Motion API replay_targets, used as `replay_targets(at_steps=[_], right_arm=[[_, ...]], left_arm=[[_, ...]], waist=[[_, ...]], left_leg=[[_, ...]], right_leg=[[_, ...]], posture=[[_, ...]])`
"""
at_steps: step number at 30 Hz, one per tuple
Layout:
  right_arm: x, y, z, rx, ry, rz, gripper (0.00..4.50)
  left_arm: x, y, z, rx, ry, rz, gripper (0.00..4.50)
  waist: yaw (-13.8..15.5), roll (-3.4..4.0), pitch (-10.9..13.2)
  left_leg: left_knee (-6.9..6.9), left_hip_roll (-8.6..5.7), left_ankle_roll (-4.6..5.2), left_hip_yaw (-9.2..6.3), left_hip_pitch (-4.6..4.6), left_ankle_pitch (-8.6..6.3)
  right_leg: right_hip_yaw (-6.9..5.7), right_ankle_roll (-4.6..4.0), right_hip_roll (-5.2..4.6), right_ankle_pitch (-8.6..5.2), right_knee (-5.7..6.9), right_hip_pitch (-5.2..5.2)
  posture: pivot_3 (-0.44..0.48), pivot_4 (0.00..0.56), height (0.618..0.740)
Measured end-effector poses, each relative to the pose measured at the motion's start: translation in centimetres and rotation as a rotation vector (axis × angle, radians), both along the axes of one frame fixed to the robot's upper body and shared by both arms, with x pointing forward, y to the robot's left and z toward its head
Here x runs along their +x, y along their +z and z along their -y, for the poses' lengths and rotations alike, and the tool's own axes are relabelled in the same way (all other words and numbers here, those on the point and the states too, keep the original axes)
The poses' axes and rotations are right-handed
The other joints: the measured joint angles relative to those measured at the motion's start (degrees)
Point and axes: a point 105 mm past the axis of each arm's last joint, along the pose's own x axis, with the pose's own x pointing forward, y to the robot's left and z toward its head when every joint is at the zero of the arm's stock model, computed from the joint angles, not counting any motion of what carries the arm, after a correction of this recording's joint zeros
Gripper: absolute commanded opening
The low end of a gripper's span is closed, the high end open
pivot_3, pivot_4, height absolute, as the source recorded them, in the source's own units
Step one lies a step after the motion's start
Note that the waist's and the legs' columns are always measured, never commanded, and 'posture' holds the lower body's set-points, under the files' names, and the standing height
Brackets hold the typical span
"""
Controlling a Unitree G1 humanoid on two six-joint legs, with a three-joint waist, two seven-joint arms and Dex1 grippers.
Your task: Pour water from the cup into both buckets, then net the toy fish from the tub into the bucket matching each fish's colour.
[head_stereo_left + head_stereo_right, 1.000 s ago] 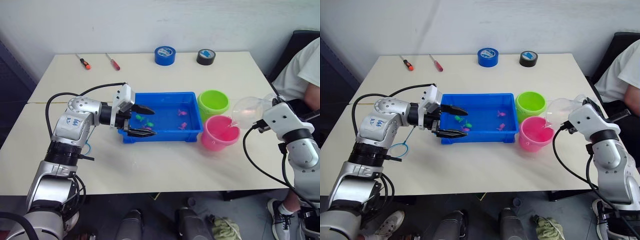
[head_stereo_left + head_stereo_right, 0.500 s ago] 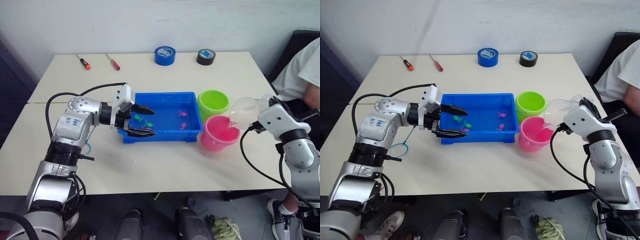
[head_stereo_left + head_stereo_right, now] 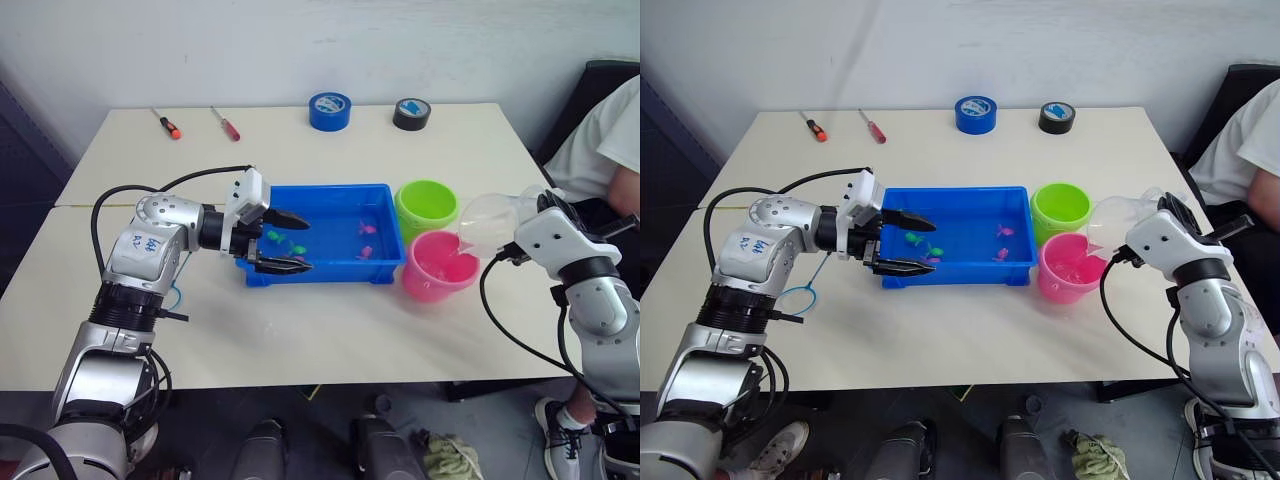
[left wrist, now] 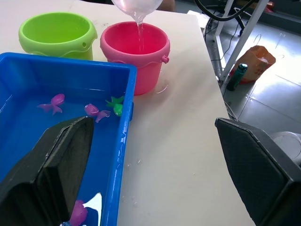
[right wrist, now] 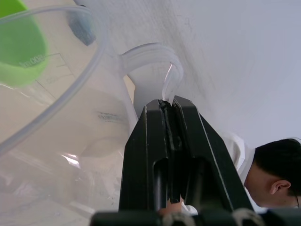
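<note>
Beige table [image 3: 400,330]; right gripper [image 5: 169,113] jaws clamp cup [image 3: 492,222] handle, left gripper [image 3: 285,241] jaws wide, empty

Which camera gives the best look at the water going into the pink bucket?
The left wrist view: the stream falls from the cup straight into the pink bucket, close and unblocked. The eye views show the tilted cup over the bucket from afar. The right wrist view shows the right pincer shut on the cup's handle.
</note>
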Motion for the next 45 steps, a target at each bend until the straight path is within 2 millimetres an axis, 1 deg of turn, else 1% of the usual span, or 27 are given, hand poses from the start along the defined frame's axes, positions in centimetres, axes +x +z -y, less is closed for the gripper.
replay_targets(at_steps=[8, 14, 15, 18, 21, 25, 27, 30, 32, 35, 38, 41, 45], right_arm=[[0.1, 0.5, -0.3, -0.006, 0.011, 0.022, 0.04], [0.3, 0.1, 0.0, -0.002, 0.004, 0.009, 0.04], [0.3, 0.1, 0.0, 0.014, 0.005, 0.009, 0.04], [0.7, -0.5, 0.0, 0.149, -0.003, -0.001, 0.04], [0.9, -0.8, 0.5, 0.265, -0.016, -0.014, 0.04], [1.0, -0.2, 1.5, 0.37, -0.037, 0.007, 0.04], [0.9, -0.3, 1.8, 0.397, -0.043, 0.001, 0.04], [0.9, -0.4, 2.2, 0.433, -0.056, -0.004, 0.04], [1.3, 0.2, 2.2, 0.456, -0.053, 0.007, 0.04], [2.1, 1.9, 1.8, 0.481, -0.028, 0.057, 0.04], [3.7, 2.9, 1.2, 0.502, -0.01, 0.07, 0.04], [5.3, 2.6, 0.5, 0.52, 0.0, 0.046, 0.04], [6.6, 2.0, 0.2, 0.516, -0.004, 0.02, 0.04]], left_arm=[[0.0, 0.0, 0.0, 0.001, 0.0, -0.001, 4.5], [0.0, -0.1, 0.0, 0.001, 0.001, -0.004, 4.5], [0.0, -0.1, -0.1, 0.001, 0.002, -0.004, 4.5], [0.0, -0.2, -0.1, 0.002, 0.002, -0.004, 4.5], [0.0, -0.2, -0.1, 0.003, 0.005, -0.005, 4.5], [0.0, -0.2, -0.2, 0.002, 0.009, -0.005, 4.5], [0.1, -0.3, -0.2, -0.002, 0.016, -0.007, 4.5], [0.9, -0.5, -0.9, -0.024, 0.067, -0.032, 4.5], [1.8, -0.2, -1.4, -0.053, 0.117, -0.035, 4.5], [3.0, 1.2, -2.0, -0.085, 0.175, 0.01, 4.5], [3.9, 1.6, -2.8, -0.092, 0.228, 0.039, 4.5], [4.4, 1.1, -3.3, -0.081, 0.259, 0.036, 4.5], [4.4, 1.1, -3.5, -0.071, 0.262, 0.051, 4.5]], waist=[[0.0, 0.0, 0.0], [0.0, 0.0, 0.0], [0.0, 0.0, 0.0], [-0.1, 0.0, 0.0], [0.0, 0.0, 0.0], [0.0, 0.0, 0.0], [0.0, 0.0, 0.0], [-0.1, 0.0, 0.0], [-0.2, 0.0, 0.0], [-0.2, 0.0, 0.0], [-0.4, 0.0, 0.0], [-0.3, 0.0, 0.0], [-0.1, 0.0, 0.0]], left_leg=[[0.02, 0.0, 0.0, 0.0, 0.0, 0.0], [0.04, 0.0, 0.0, 0.0, 0.0, 0.0], [0.04, 0.0, 0.0, 0.0, 0.01, 0.0], [0.08, 0.02, -0.02, 0.0, 0.02, 0.01], [0.12, 0.01, -0.03, -0.01, 0.02, 0.02], [0.13, 0.01, -0.02, -0.02, 0.02, 0.01], [0.13, 0.01, -0.02, -0.01, 0.02, 0.01], [0.16, 0.02, -0.02, -0.01, 0.02, 0.01], [0.24, 0.02, -0.02, 0.0, 0.02, 0.01], [0.28, 0.02, -0.02, -0.01, 0.03, 0.01], [0.3, 0.02, -0.02, 0.01, 0.04, 0.01], [0.29, 0.02, -0.02, 0.0, -0.01, 0.01], [0.31, 0.01, -0.01, 0.01, -0.06, 0.01]], right_leg=[[0.0, 0.0, 0.0, 0.0, 0.02, 0.0], [0.0, 0.0, 0.0, 0.0, 0.05, 0.0], [0.0, 0.0, 0.0, 0.0, 0.05, 0.0], [0.0, 0.0, 0.02, 0.0, 0.13, 0.0], [0.0, 0.0, 0.0, 0.0, 0.15, 0.01], [0.0, 0.0, 0.0, 0.0, 0.15, 0.01], [0.0, 0.0, 0.0, 0.0, 0.15, 0.01], [0.01, 0.0, 0.02, 0.0, 0.18, 0.0], [0.02, 0.0, 0.02, 0.0, 0.25, -0.01], [0.01, 0.0, 0.02, 0.0, 0.28, 0.0], [0.02, 0.0, 0.02, 0.0, 0.28, 0.01], [0.01, 0.0, 0.01, 0.0, 0.28, -0.04], [0.01, 0.0, -0.02, 0.0, 0.25, -0.06]], posture=[[0.0, 0.15, 0.734], [0.0, 0.15, 0.734], [0.0, 0.15, 0.734], [0.0, 0.15, 0.734], [0.0, 0.15, 0.734], [0.0, 0.15, 0.734], [0.0, 0.15, 0.734], [0.0, 0.15, 0.734], [0.0, 0.15, 0.734], [0.0, 0.15, 0.734], [0.0, 0.15, 0.734], [0.0, 0.15, 0.734], [0.0, 0.15, 0.734]])
